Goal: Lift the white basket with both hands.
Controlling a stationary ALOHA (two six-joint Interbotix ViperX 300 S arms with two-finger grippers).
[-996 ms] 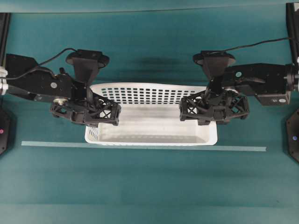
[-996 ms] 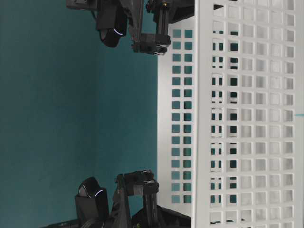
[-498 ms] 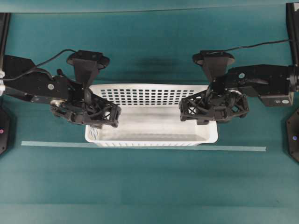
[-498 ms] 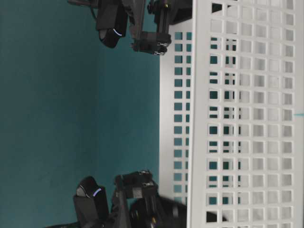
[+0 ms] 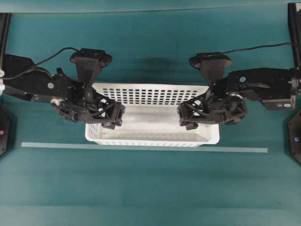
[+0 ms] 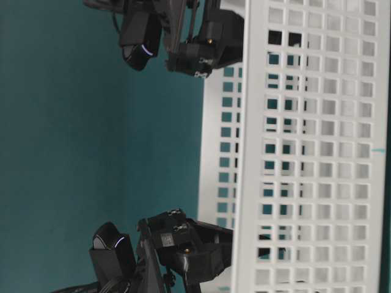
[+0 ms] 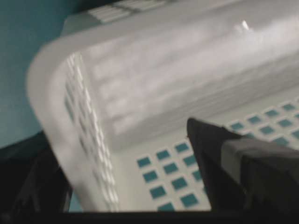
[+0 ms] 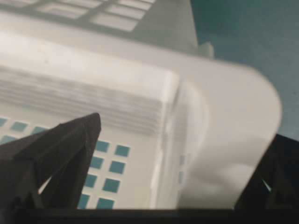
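A teal bench (image 5: 150, 188) fills the overhead view, flat and plain. Sitting on it, near the middle, is the white basket (image 5: 150, 139), long side running left to right, its slotted walls showing the teal through. Just in front of the basket a thin pale strip (image 5: 235, 149) lies flat on the bench, parallel to the basket's near wall.

one overhead, one sideways table-level, two close wrist views, all sharing the basket (image 5: 153, 115)
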